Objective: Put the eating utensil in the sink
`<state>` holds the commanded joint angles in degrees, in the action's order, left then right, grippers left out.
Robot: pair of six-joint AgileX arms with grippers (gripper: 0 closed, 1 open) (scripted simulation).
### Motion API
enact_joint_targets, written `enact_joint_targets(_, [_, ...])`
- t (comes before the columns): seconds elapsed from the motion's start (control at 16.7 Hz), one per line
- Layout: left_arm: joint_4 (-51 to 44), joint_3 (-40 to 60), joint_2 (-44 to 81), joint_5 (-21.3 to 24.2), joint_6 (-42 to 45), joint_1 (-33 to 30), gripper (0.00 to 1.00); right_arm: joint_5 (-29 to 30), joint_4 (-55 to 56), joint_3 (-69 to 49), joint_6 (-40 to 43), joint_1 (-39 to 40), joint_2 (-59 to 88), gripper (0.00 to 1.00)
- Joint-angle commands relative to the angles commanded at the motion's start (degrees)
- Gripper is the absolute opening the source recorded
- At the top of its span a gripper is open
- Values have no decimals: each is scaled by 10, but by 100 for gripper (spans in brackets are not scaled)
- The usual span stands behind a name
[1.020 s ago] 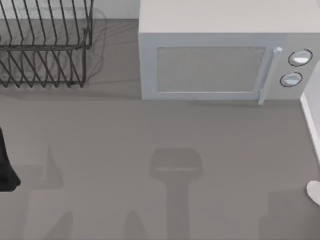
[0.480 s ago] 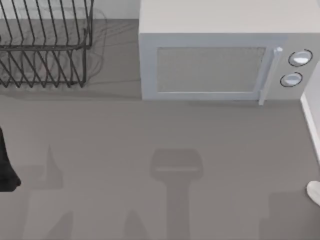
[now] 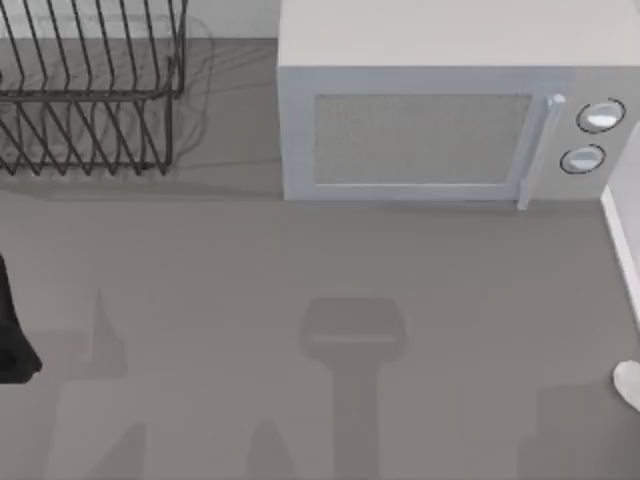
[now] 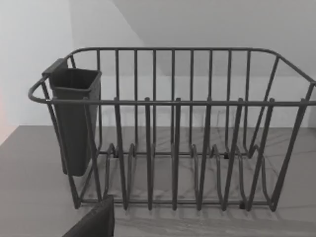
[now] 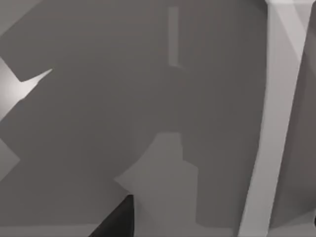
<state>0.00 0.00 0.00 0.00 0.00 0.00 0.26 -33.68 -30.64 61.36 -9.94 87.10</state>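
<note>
The small whitish-grey, smooth, round-ended eating utensil lies partly seen at the grey table's right edge, near its front. A black wire dish rack stands at the back-left corner, beside a pale grey microwave. I cannot tell either gripper's state.

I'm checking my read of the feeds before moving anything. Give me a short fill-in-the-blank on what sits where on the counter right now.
1. The microwave has ____ round knobs to the right of its door.
2. The wire dish rack stands to the microwave's ____ in the top view.
3. The eating utensil lies at the top view's ____ edge.
4. The dark cup hangs on the rack's ____.

Missing words: two; left; right; end
</note>
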Motion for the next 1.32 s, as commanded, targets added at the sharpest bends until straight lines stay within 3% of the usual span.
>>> enact_joint_targets(0.3, [0, 0, 0, 0, 0, 0, 100, 0, 0, 0, 0, 0, 0, 0])
enact_joint_targets(0.36, [0, 0, 0, 0, 0, 0, 100, -5, -64, -28, -18, 1, -39, 0])
enact_joint_targets(0.6, [0, 0, 0, 0, 0, 0, 100, -5, -107, -61, -15, -1, -53, 0])
enact_joint_targets(0.96, [0, 0, 0, 0, 0, 0, 100, -5, -294, -166, -11, -2, -114, 0])
enact_joint_targets(1.32, [0, 0, 0, 0, 0, 0, 100, -5, -335, -198, -14, -2, -140, 0])
